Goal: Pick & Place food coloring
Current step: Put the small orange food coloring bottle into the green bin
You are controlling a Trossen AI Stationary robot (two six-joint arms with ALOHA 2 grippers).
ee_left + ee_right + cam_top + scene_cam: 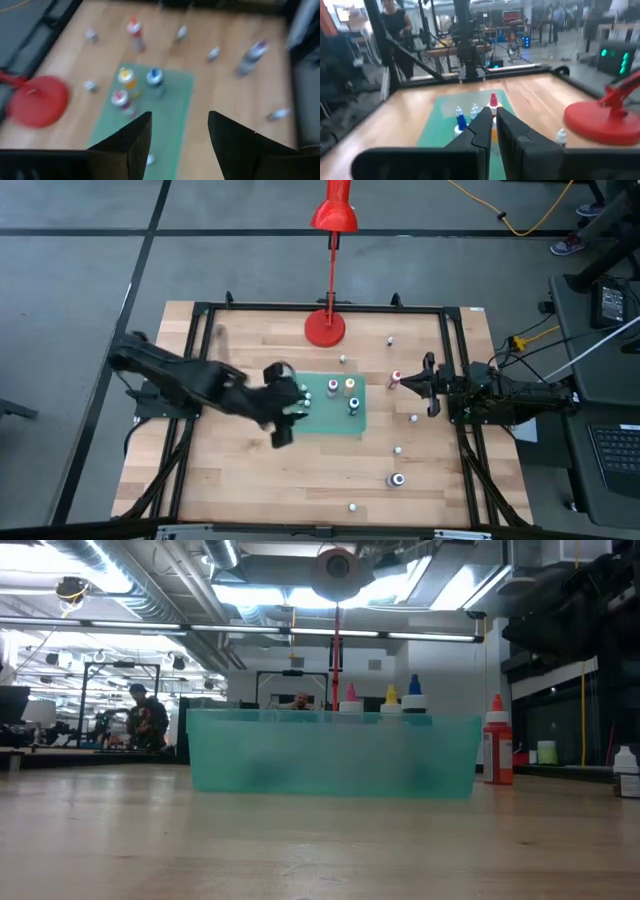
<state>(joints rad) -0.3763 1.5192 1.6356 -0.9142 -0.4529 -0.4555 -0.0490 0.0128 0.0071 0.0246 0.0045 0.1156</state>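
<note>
A green tray point(335, 420) point(330, 755) lies mid-table with pink-capped point(333, 387), yellow-capped point(350, 385) and blue-capped point(354, 404) food coloring bottles standing in it. Several small white-capped ones sit near its left end. My left gripper point(290, 408) point(180, 116) hangs open above the tray's left end and holds nothing. My right gripper point(405, 385) point(494, 111) is shut at the table's right side, pointing at the tray. A red-capped bottle point(397, 378) point(497, 755) stands upright on the wood just ahead of its tips. The low view shows only the right gripper.
The red lamp's round base point(325, 328) point(600, 120) stands behind the tray near the far edge. Several loose bottles dot the wood on the right half, among them point(391, 340), point(413, 419) and a larger one point(398, 479). A black frame point(200, 310) rims the table. People stand in the room beyond.
</note>
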